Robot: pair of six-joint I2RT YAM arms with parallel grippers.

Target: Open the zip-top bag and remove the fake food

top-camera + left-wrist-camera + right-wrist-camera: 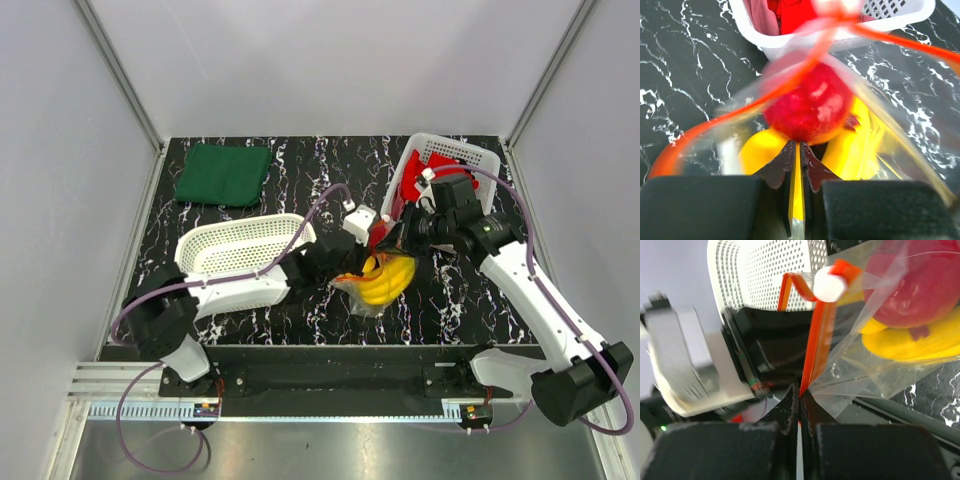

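Observation:
The zip-top bag (pixel 372 290) is held up by my right gripper at the table's middle. Its orange-red zip strip (pixel 816 340) carries a white slider (pixel 830 286). Inside it are a red round fruit (pixel 810 107) and yellow fruit (pixel 856 145), which also show in the top view (pixel 388 280). My left gripper (pixel 799 145) is shut on nothing, reaching into the bag's open mouth just below the red fruit. My right gripper (pixel 800 391) is shut on the end of the zip strip. In the top view the left gripper (pixel 347 266) and right gripper (pixel 392 238) sit on opposite sides of the bag's mouth.
A white mesh basket (pixel 235 245) lies left of the bag, beside the left arm. Another white basket (pixel 478 158) holding a red cloth (pixel 432 168) stands behind the right gripper. A green cloth (pixel 224 174) lies at the back left.

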